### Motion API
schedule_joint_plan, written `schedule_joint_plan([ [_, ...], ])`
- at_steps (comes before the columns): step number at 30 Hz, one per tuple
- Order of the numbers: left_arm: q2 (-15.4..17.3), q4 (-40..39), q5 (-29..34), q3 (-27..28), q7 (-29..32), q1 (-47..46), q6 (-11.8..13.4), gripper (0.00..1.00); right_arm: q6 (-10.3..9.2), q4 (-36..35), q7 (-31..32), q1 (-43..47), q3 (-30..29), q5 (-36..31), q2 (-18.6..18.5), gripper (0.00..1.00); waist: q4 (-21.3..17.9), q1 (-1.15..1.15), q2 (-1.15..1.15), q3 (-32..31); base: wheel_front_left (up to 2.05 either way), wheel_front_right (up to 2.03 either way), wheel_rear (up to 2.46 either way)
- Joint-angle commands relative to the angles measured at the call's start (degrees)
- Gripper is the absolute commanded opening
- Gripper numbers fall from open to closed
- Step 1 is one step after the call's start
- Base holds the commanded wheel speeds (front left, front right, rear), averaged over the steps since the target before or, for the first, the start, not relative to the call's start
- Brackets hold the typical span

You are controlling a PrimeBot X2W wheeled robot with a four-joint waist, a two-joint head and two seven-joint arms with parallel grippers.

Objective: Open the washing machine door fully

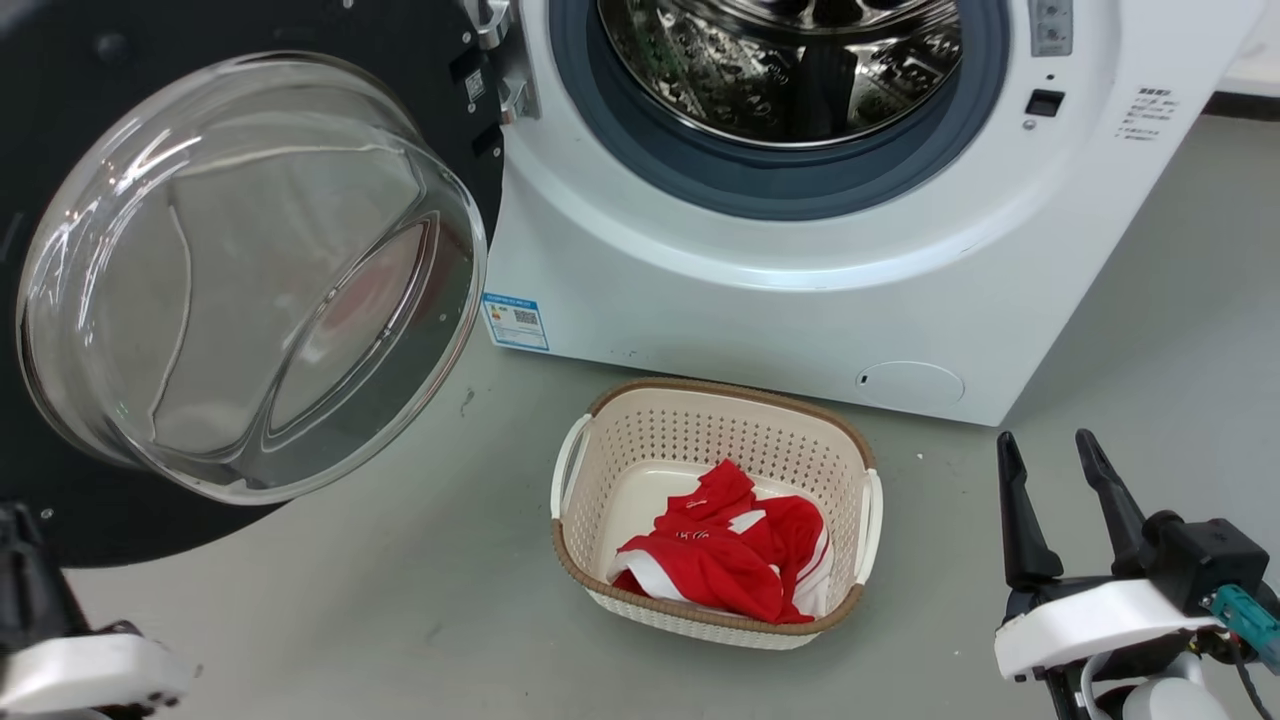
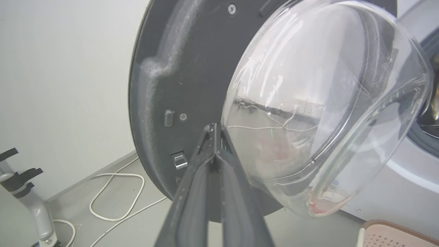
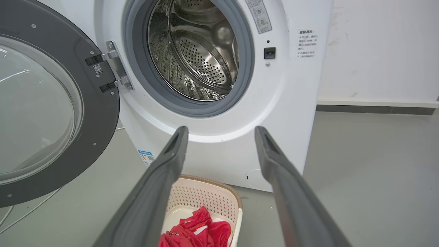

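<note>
**First voice:** What sits nearest the lens?

**Second voice:** The left gripper [image 2: 214, 127]. Its two long dark fingers are pressed together with no gap. The tips point at the dark inner face of the washing machine door [image 2: 192, 68], a large round black-rimmed door with a bulging clear glass bowl, and lie just beside the bowl's edge. Whether they touch it cannot be told.

**First voice:** And the other arm?

**Second voice:** The right gripper [image 1: 1046, 442] is low at the right of the head view. Its fingers are spread apart and hold nothing, well away from the machine.

**First voice:** Where does the door stand?

**Second voice:** It stands open to the left of the white front-loading washing machine [image 1: 800, 310]. It hangs on a metal hinge [image 3: 116, 65] beside the drum mouth, with its inner side facing the robot. The perforated steel drum [image 1: 790, 60], ringed by a grey gasket [image 1: 720, 180], is uncovered.

**First voice:** What is on the ground?

**Second voice:** A cream perforated plastic basket [image 1: 600, 470] with a brown rim stands on the grey floor [image 1: 400, 600], just in front of the machine. It holds a crumpled red and white garment [image 1: 730, 555]. A white cable [image 2: 116, 195] loops near the pale wall [image 2: 61, 68].
</note>
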Motion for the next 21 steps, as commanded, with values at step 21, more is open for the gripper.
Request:
schedule_joint_plan([
  [21,-6.46,-1.74,7.89,-17.48,0.3,-4.56,-4.75,0.0,-0.04,-0.09,-0.45,-1.31,1.35,-1.89,0.09,1.0,-12.36,0.0,0.0,-3.12,0.0,0.0,0.0],
])
